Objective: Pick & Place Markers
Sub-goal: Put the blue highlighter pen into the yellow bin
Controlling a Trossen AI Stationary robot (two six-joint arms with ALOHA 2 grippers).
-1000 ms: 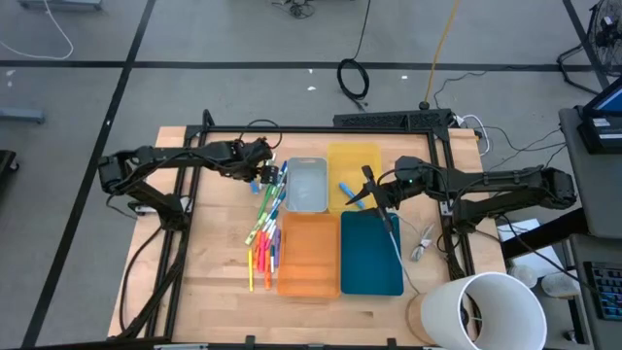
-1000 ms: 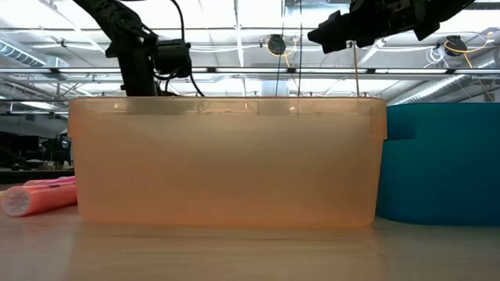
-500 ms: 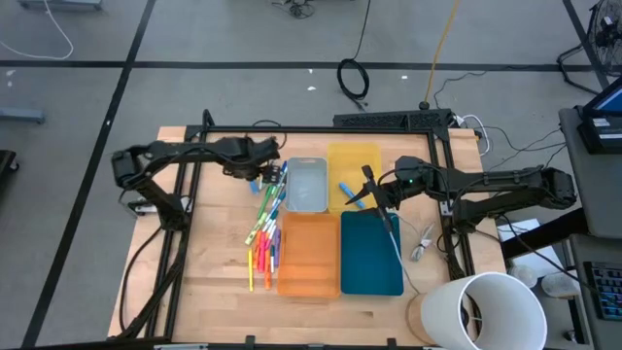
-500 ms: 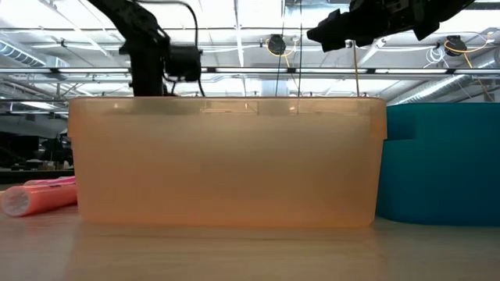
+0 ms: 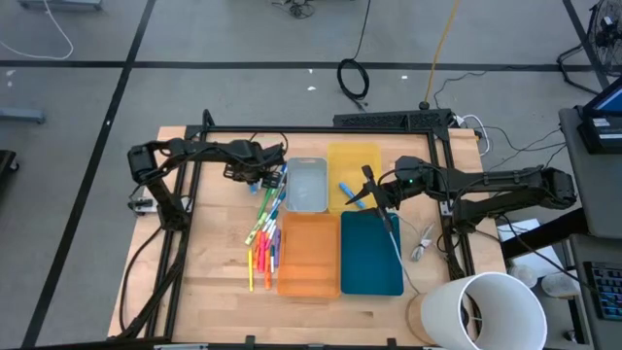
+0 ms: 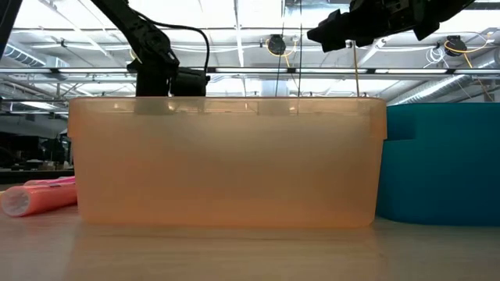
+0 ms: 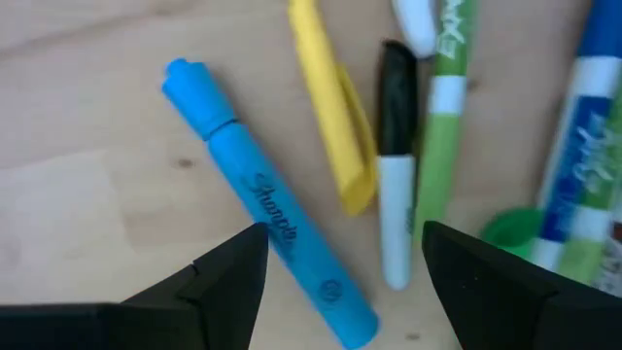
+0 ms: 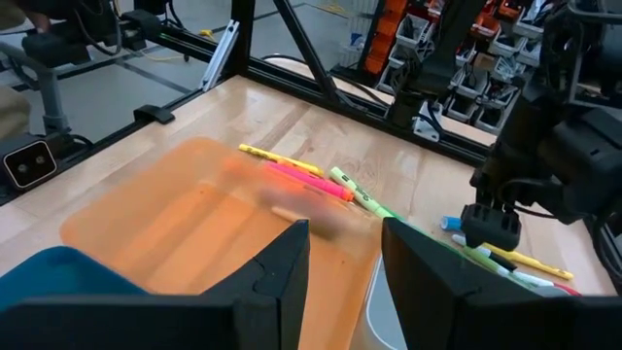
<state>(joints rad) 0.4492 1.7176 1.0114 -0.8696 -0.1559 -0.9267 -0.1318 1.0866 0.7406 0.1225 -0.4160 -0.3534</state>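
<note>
An orange tub (image 6: 226, 160) fills most of the frame, standing on the wooden table (image 6: 250, 254). A teal tub (image 6: 445, 164) sits just beside it (touching or nearly so). A pink marker (image 6: 39, 195) lies on the table at the orange tub's other side. Two dark arms hang above, before ceiling beams.

From overhead we look straight down on the orange tray (image 5: 308, 253); our low camera faces its side wall close up; both wrist cameras share the markers (image 7: 267, 248) beside it.
</note>
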